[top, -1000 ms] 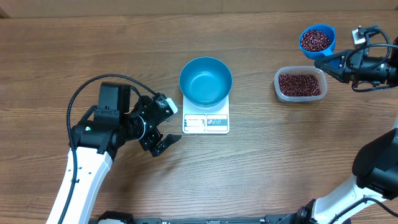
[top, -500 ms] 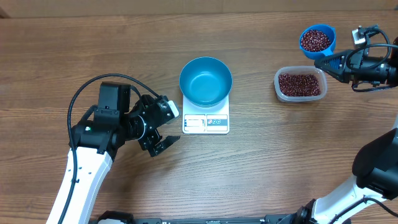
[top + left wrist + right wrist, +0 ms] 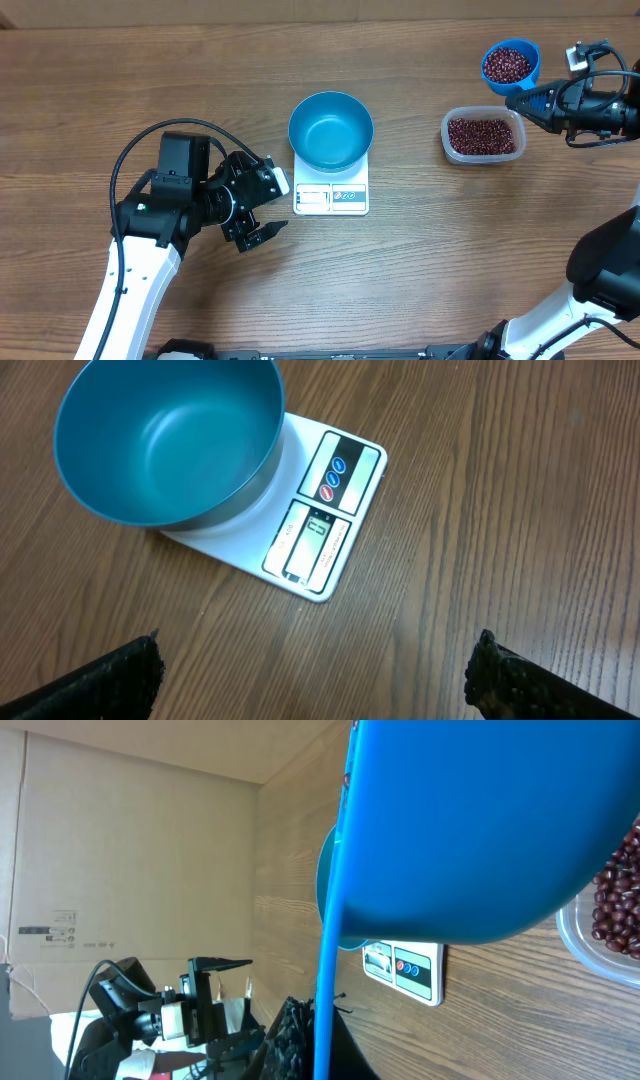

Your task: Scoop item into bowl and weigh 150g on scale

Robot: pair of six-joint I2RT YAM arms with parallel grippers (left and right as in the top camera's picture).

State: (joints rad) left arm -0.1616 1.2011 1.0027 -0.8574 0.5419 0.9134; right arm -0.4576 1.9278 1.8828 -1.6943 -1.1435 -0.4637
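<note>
The empty teal bowl [image 3: 331,131] sits on the white scale [image 3: 331,198], its display facing the table's near edge. My left gripper [image 3: 272,207] hovers open just left of the scale with nothing between its fingers. In the left wrist view the bowl [image 3: 170,440] and scale [image 3: 320,510] lie ahead of the wide-apart fingertips [image 3: 120,675]. My right gripper [image 3: 520,100] is shut on the handle of a small blue scoop [image 3: 510,65] full of dark red beans [image 3: 508,64]. The scoop [image 3: 480,830] fills the right wrist view, with the scale [image 3: 405,965] beyond it.
A clear plastic tub [image 3: 483,135] of beans stands right of the scale, just below the raised scoop; its beans [image 3: 620,900] show at the right wrist view's edge. A cardboard wall [image 3: 130,850] runs along the far side. Bare wooden table [image 3: 420,270] lies in front.
My left gripper has stayed in place. The right gripper and scoop have not moved.
</note>
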